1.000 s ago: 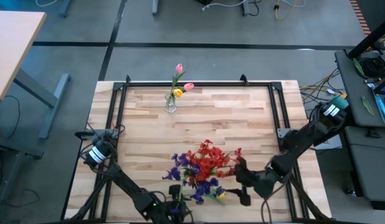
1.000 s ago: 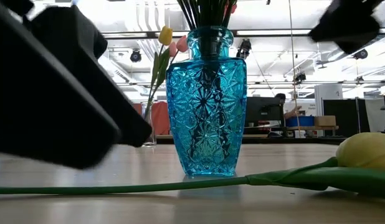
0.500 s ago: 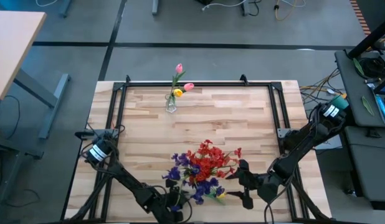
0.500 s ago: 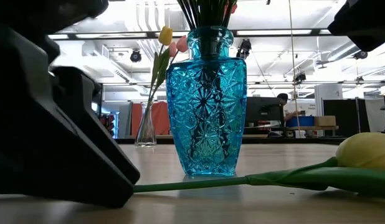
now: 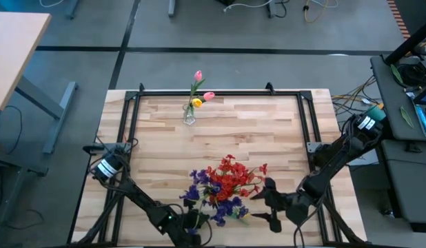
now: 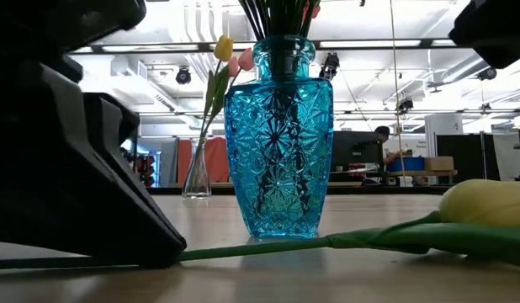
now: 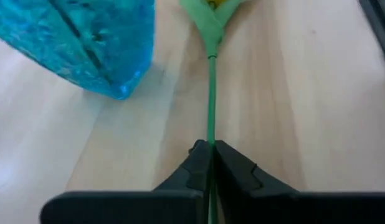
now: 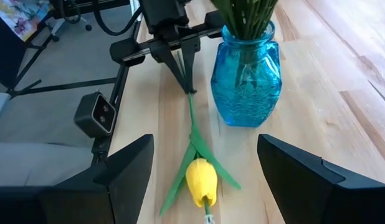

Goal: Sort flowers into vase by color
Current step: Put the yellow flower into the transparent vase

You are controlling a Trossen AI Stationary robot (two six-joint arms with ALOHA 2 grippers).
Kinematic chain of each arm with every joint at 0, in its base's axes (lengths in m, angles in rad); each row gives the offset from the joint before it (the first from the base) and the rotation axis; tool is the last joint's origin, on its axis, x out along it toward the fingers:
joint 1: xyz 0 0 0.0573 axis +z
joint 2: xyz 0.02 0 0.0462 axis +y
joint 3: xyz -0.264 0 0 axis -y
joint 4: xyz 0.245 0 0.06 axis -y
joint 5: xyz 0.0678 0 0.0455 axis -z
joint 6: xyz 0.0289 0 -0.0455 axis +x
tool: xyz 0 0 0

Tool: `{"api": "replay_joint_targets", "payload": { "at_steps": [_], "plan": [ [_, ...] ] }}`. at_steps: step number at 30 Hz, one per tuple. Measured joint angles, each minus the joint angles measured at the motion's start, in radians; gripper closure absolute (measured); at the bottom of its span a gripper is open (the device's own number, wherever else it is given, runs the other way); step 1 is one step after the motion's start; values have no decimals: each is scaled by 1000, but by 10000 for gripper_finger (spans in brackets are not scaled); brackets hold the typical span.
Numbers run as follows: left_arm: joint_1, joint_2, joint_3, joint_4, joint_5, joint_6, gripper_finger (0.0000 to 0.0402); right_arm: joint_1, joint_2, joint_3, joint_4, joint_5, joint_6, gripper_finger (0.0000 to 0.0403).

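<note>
A yellow tulip [image 8: 202, 180] lies flat on the table near its front edge, with its head [image 6: 487, 206] toward the right and its green stem [image 6: 268, 247] running left. My left gripper [image 7: 210, 149] is shut on that stem; in the high view the left gripper [image 5: 194, 222] sits at the front edge. Just behind the stem stands a blue glass vase [image 6: 278, 143] holding red and purple flowers [image 5: 225, 180]. My right gripper [image 8: 205, 149] hovers open over the tulip's head end and touches nothing. My left gripper pinches the tulip's thin stem [image 7: 210, 124] between its two fingertips [image 8: 183, 78], well away from the head. The fingers come from the table's left, slanting down, and lie along the stem. Stem and head rest on the table.
A small clear vase [image 5: 189, 114] at the far edge holds pink tulips and a yellow one. A black frame [image 5: 306, 117] rims the tabletop. A small dark camera block [image 8: 98, 112] sits off the table edge near my left gripper.
My left gripper has come down at the table's near edge and shut on the tulip's stem. The tulip's head has slid a little toward the left. My right gripper has stayed open above the tulip.
</note>
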Motion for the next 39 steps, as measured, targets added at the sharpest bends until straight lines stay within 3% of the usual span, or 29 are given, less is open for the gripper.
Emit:
{"api": "replay_joint_targets", "payload": {
  "at_steps": [10,21,25,33,39],
  "plan": [
    [-45,-84,0,129,-48,169,401,68,6,-1,-13,14,-8,131],
    [-68,-103,0,391,-61,380,401,163,95,-5,18,89,-8,135],
    [-62,-103,0,479,-58,451,402,164,207,-5,272,125,-147,140],
    [-41,-103,1,521,-50,485,402,146,427,22,964,176,-615,158],
    [-36,-104,2,526,-46,485,401,117,452,92,990,163,-748,173]
  ]
}}
